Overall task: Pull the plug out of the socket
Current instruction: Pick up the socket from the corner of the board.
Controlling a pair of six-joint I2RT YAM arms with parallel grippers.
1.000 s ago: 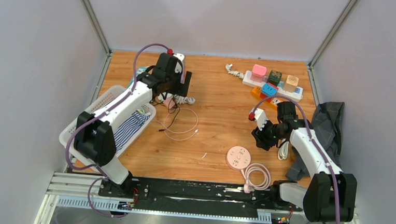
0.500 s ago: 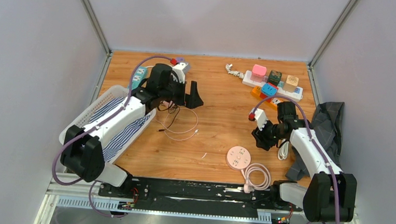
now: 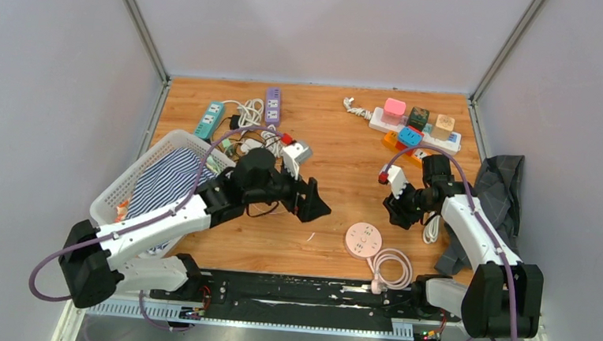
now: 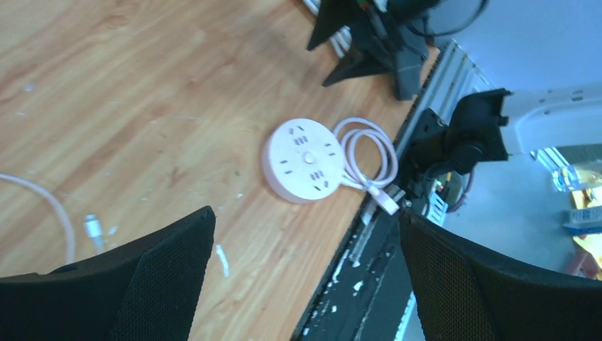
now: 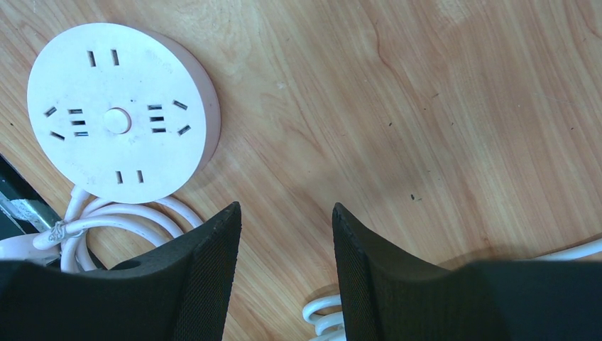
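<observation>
**Left arm swings to mid-tabletop; plugs stay seated at 1 o'clock**

A wooden tabletop (image 3: 338,173) sits between plain grey walls. A second ago the left arm was reaching over the cable tangle at 11 o'clock. It has since swept to the middle, and the left fingers (image 3: 316,205) now hang near the centre, spread wide with nothing between them. The move has uncovered a teal strip (image 3: 207,120) and a purple strip (image 3: 272,103) at 11 o'clock.

The left wrist view looks past those fingers at the round socket (image 4: 305,160). It lies at 5 o'clock near the front edge with its slots bare and its cord (image 4: 369,160) coiled beside it.

The right arm has not moved. The right fingers (image 3: 399,215) hover near 3 o'clock, just beyond the round socket, narrowly parted and empty.

The white strip (image 3: 376,120) lies at 1 o'clock, unchanged and well apart from the left arm. A pink plug (image 3: 395,107), a green plug (image 3: 419,117) and a tan plug (image 3: 443,125) stand in it. A blue plug (image 3: 409,136) sits at its near edge.

A basket (image 3: 128,174) at 8 o'clock holds a striped cloth (image 3: 167,180).
</observation>
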